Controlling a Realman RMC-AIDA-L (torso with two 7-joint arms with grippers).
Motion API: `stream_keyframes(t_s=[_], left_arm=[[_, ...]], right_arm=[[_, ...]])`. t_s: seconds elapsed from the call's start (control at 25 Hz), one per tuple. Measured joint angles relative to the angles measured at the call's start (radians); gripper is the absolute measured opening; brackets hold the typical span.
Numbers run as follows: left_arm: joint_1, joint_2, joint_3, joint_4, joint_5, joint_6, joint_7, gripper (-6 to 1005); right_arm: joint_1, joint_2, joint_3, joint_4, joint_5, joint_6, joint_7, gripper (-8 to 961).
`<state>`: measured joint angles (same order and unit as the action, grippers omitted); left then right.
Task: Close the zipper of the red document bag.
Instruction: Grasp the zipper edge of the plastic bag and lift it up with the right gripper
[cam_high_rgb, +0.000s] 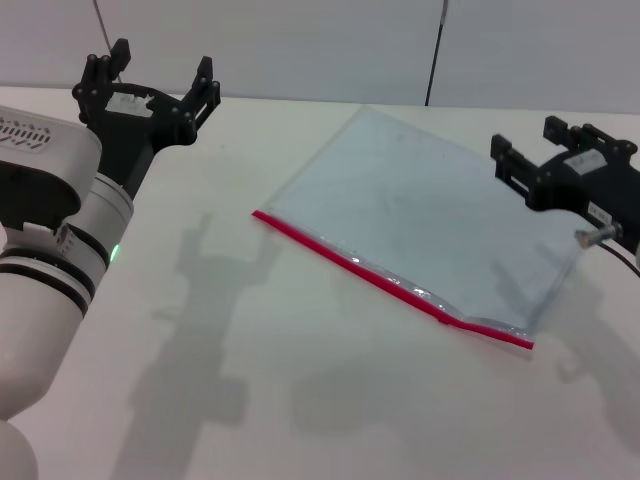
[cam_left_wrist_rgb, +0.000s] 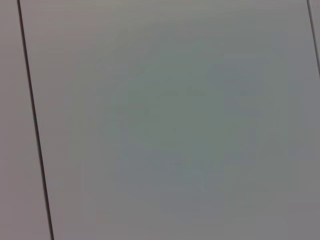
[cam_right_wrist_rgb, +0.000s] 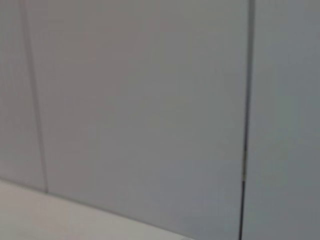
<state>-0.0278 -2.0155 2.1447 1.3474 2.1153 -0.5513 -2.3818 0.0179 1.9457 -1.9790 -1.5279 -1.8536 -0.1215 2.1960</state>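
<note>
The red document bag (cam_high_rgb: 420, 210) lies flat on the white table (cam_high_rgb: 300, 400), right of centre, a translucent pale blue-grey pouch turned at an angle. Its zipper (cam_high_rgb: 390, 282) is the red strip along the near long edge, running from left down to the right corner. My left gripper (cam_high_rgb: 155, 75) is raised at the far left, well away from the bag, open and empty. My right gripper (cam_high_rgb: 532, 145) hovers by the bag's far right edge, open with nothing in it. Both wrist views show wall panels, the right one also a strip of the table.
A grey panelled wall (cam_high_rgb: 300, 40) stands behind the table's far edge. Bare table surface lies in front of and to the left of the bag.
</note>
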Motion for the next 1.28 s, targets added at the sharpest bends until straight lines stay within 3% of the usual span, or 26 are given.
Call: stream_keyframes(t_s=[0.08, 0.32, 0.72, 1.0, 1.28], left_arm=[[0.000, 0.000, -0.001, 0.000, 0.000, 0.001, 0.003, 888], [0.002, 0.000, -0.015, 0.000, 0.000, 0.017, 0.010, 887], [0.003, 0.000, -0.027, -0.003, 0.000, 0.027, 0.035, 888], [0.003, -0.004, -0.038, -0.012, 0.000, 0.027, 0.041, 887], [0.003, -0.008, -0.050, -0.021, 0.000, 0.027, 0.051, 889]], right_arm=[[-0.031, 0.013, 0.027, -0.034, -0.024, -0.057, -0.052, 651], [-0.127, 0.079, 0.115, -0.168, -0.183, -0.294, -0.170, 652], [-0.146, 0.080, 0.110, -0.198, -0.355, -0.480, -0.172, 653], [-0.142, 0.083, 0.087, -0.182, -0.497, -0.503, -0.167, 654], [-0.118, 0.084, 0.053, -0.103, -0.541, -0.512, -0.161, 657]])
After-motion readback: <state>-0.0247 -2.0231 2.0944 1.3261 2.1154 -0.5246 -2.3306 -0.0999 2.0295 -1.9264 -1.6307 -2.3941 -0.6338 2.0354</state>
